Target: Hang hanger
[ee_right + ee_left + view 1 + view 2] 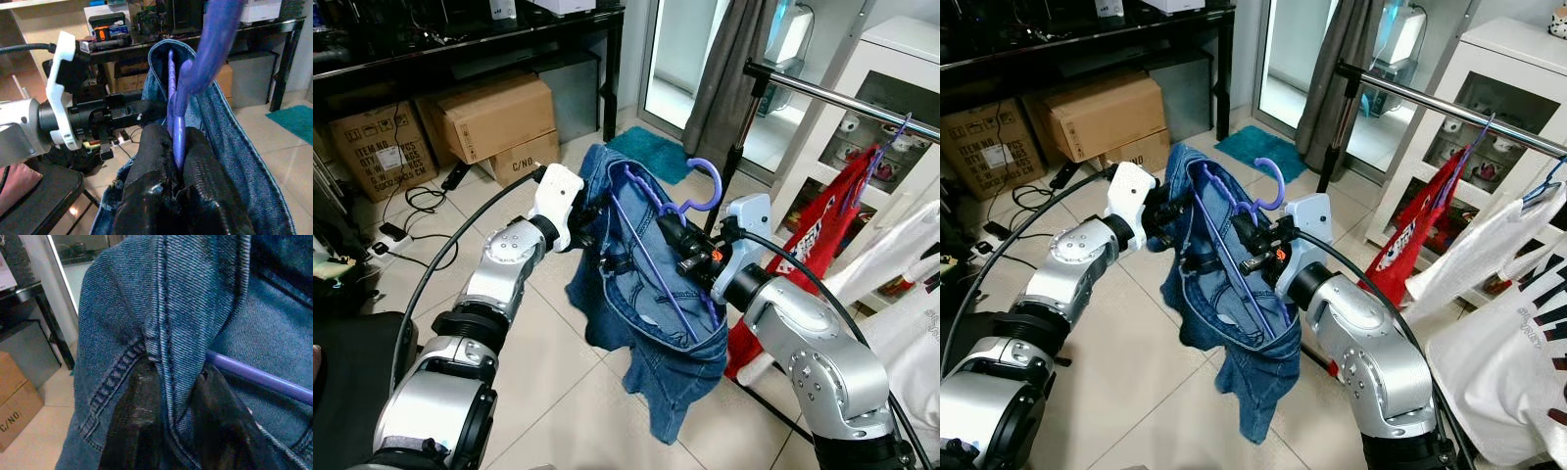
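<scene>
The right gripper was clamped on the stiff purple hanger near its hook, the left gripper pinching the heavy, floppy jeans.

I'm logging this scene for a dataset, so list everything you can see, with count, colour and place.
Hanger: one, purple, held by the right tool.
Jeans: one, blue denim, draped on the hanger.
Clothes rail: one, silver, right of the robot.
Red garment: one, hanging on the rail.
White garments: two, on the rail, far right.
Cardboard boxes: several, brown, under the black desk.
Mat: one, teal, by the doorway.
Left tool: black, shut on jeans.
Right tool: black, shut on hanger.
</scene>
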